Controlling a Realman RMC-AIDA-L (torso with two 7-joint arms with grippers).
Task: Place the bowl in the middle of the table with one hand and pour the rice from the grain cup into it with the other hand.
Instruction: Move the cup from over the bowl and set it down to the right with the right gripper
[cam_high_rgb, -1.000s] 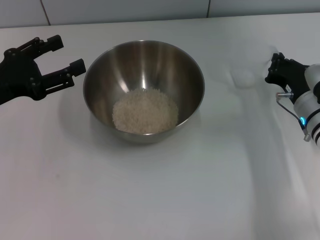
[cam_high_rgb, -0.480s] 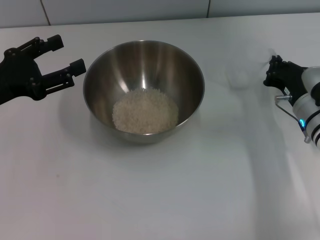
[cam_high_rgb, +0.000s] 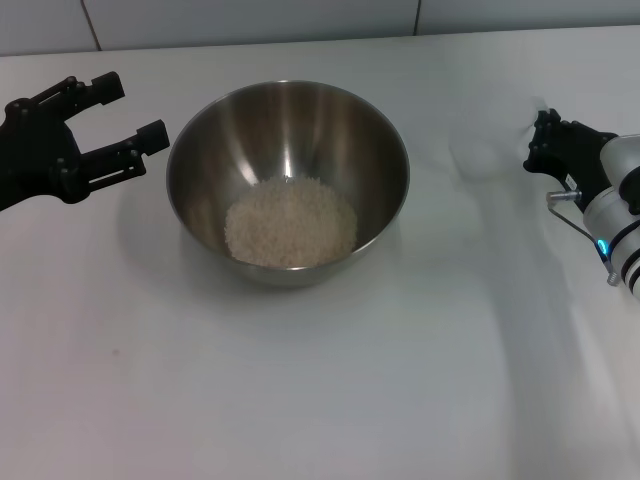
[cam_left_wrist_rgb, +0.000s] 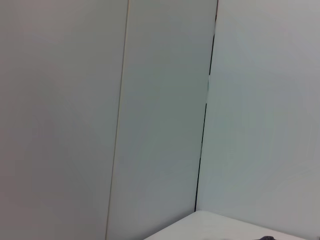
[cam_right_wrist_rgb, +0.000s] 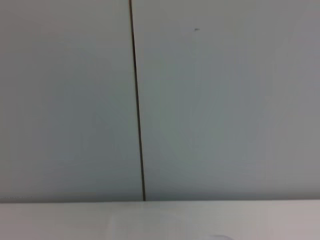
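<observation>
The bowl (cam_high_rgb: 287, 180) sits mid-table (cam_high_rgb: 320, 400) with the rice (cam_high_rgb: 290, 222) inside. Right of the bowl, the cup (cam_high_rgb: 487, 155) seems to stand empty, hard to see. The left gripper (cam_high_rgb: 120, 122), spread wide, hangs left of the bowl; the right gripper (cam_high_rgb: 545, 145) is beside the cup, grip unclear. Retreat slowly without knocking the cup.

My left gripper (cam_high_rgb: 120, 122) is matte black all over, a blocky knuckled body with small round screw points and two slim fingers ending in squared pads. My right gripper (cam_high_rgb: 545, 145) is black too, mounted on a silver-and-white cylindrical wrist (cam_high_rgb: 618, 225) with dark ring bands, a thin bent wire loop and a small blue-green light.
</observation>
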